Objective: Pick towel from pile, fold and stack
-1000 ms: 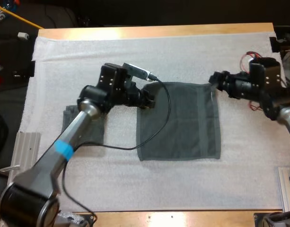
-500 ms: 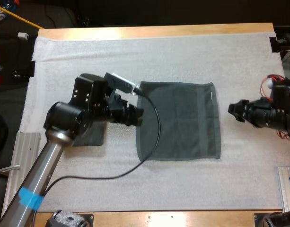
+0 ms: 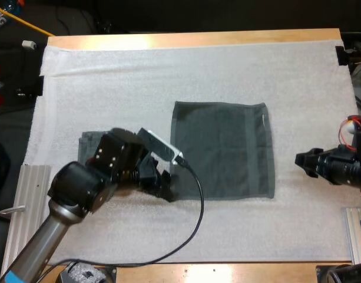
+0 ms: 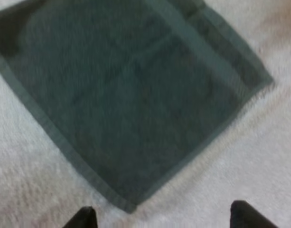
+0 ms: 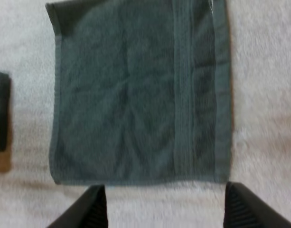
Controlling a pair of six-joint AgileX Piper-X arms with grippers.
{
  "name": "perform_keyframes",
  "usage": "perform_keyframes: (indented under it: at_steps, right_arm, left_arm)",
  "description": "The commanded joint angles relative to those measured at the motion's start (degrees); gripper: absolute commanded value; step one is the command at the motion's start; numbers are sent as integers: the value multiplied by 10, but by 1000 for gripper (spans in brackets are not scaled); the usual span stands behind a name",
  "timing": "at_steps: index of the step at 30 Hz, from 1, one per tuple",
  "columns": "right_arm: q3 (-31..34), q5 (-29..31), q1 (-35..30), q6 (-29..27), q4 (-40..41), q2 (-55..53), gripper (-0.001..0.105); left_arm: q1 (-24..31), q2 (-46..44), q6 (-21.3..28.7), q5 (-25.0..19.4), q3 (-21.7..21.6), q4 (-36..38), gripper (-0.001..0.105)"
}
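One dark grey-green towel [image 3: 221, 150] lies spread flat and square at the middle of the white mat [image 3: 227, 65]. The picking and laying-out look done, and no fold is in it yet. A folded towel [image 3: 86, 146] sits at the spread one's 9 o'clock, well apart from it and partly under the left arm [image 3: 68, 194] (I take it as the start of the stack, though I cannot tell how many layers it has). By my judgement, what is left is to fold the flat towel and carry it over onto that folded one.

The left gripper [image 3: 166, 188] is at the towel's 7 o'clock corner, just beside the hem. The right gripper [image 3: 302, 160] hangs at its 4 o'clock over bare mat, clear of the edge. Neither holds anything.

The high view gives the layout: both arms, both towels and the gap between them. The finger spread is plainer from the wrists. In the left wrist view the two black fingertips [image 4: 83, 218] stand wide apart, and the towel's corner lies just ahead of the gap between them, not touched. In the right wrist view the fingers [image 5: 90, 209] are equally wide and clear of the hem. That view also brings out a ribbed band [image 5: 183, 95] along one side of the towel, with the folded towel off beyond the opposite side.
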Motion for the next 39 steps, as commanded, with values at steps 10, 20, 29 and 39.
perform_keyframes:
  at_steps: [10, 20, 29, 39]
  right_arm:
    - [-2, 1, 0, -16, 51, -52, 52]
    - [77, 1, 0, -23, 45, -51, 52]
    - [216, -39, 0, 35, -77, -32, 52]
    - [244, -44, 0, 54, -153, 63, 52]
  left_arm:
    - [-2, -66, -50, -5, 63, 11, 56]
    - [-2, -71, -54, 2, 102, 10, 56]
    - [-2, -71, -70, 16, 102, -26, 56]
    - [-2, -71, -84, 40, 102, -44, 56]
